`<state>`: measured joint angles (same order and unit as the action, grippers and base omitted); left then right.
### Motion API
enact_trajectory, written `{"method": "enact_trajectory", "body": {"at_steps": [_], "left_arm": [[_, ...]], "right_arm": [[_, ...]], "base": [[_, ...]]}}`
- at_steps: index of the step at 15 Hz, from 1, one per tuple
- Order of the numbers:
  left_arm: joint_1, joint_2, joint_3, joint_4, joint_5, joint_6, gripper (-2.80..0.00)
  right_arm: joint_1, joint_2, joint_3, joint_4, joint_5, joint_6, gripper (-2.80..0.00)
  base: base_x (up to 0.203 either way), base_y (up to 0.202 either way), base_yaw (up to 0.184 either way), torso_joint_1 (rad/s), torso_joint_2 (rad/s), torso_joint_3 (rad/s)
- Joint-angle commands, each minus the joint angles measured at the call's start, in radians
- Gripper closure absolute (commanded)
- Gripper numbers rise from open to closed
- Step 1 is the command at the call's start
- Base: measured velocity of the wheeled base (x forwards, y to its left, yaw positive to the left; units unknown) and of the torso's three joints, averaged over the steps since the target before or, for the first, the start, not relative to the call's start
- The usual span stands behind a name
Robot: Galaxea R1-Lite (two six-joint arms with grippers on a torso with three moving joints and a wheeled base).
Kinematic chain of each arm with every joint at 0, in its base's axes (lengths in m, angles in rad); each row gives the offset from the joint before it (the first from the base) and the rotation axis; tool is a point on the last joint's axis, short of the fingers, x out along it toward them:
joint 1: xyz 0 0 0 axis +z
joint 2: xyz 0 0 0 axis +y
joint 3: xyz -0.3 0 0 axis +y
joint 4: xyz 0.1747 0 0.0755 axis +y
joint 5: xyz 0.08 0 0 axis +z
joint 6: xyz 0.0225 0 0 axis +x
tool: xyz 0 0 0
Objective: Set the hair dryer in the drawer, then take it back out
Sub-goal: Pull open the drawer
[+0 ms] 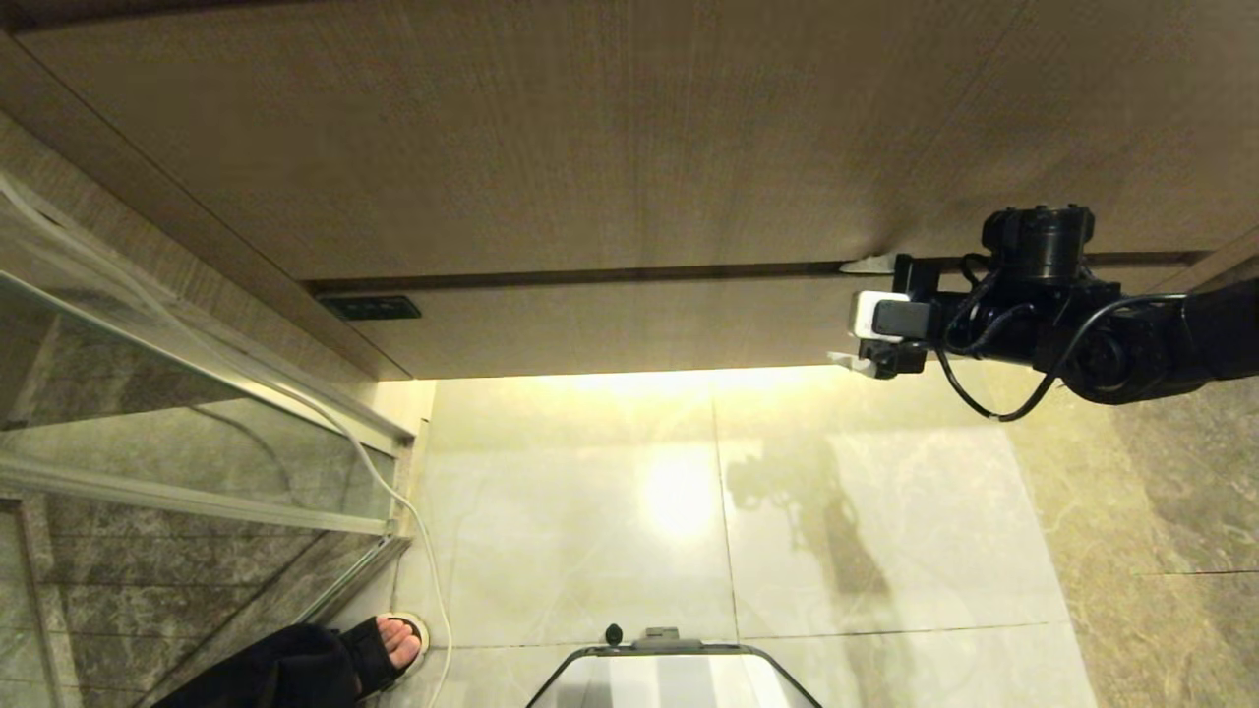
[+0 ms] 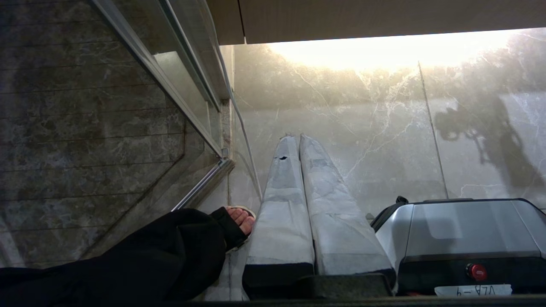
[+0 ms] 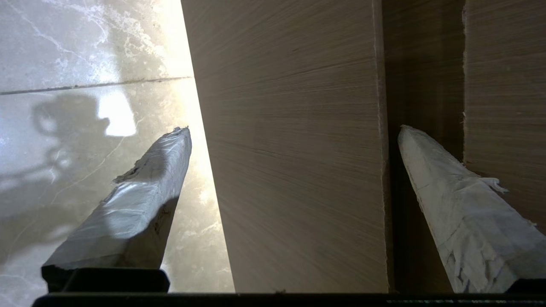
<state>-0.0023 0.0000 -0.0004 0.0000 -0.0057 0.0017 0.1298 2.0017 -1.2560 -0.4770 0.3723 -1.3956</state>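
Because the drawer [image 1: 629, 324] was shut, the right gripper [image 1: 866, 313] sat at its front with fingers spread, straddling the panel. The left gripper [image 2: 298, 140] hung closed above the floor [image 2: 375, 128]. No hair dryer showed.

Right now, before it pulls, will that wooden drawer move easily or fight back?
Probably rigid: the drawer front is a flat wooden board. With no handle, it may slip from the open right tool. It looks wide and the tool sits off-centre, so it might skew.
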Motion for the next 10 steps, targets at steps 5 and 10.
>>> {"method": "enact_trajectory", "body": {"at_steps": [5, 10], "left_arm": [[-0.001, 0.0, 0.0, 0.0, 0.0, 0.0, 0.0], [0.001, 0.0, 0.0, 0.0, 0.0, 0.0, 0.0]], "right_arm": [[-0.005, 0.016, -0.012, 0.174, -0.144, 0.037, -2.8], [-0.004, -0.006, -0.01, 0.27, -0.211, 0.109, -2.8]], "base": [[0.0, 0.0, 0.0, 0.0, 0.0, 0.0], [0.0, 0.0, 0.0, 0.0, 0.0, 0.0]]}}
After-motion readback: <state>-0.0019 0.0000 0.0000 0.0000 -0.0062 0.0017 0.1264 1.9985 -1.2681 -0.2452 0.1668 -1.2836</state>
